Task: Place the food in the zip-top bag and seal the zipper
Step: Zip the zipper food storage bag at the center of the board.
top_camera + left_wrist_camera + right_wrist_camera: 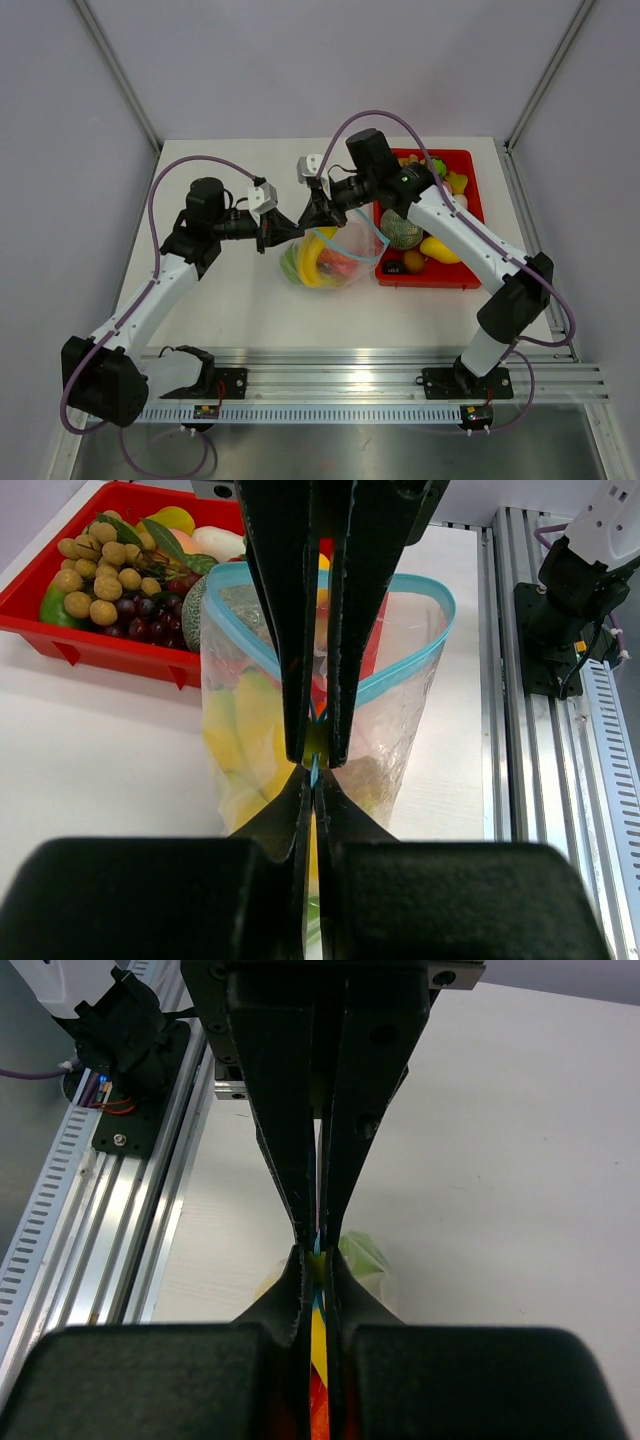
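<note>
Top external view: the clear, crinkly plastic zip-top bag (pixel 350 262) sits mid-frame with yellow bananas (pixel 312 265) inside. It lies just beside the red rectangular plastic tray (pixel 425 282) of toy fruits (pixel 438 248) at right. The left gripper (pixel 315 750) and right gripper (pixel 318 1240) both clench its teal-blue zipper strip (pixel 400 675) at one corner.

Clear bag (pixel 405 730), teal zipper (pixel 405 673), yellow bananas (pixel 250 720), red tray (pixel 110 645), white table (pixel 100 750).
</note>
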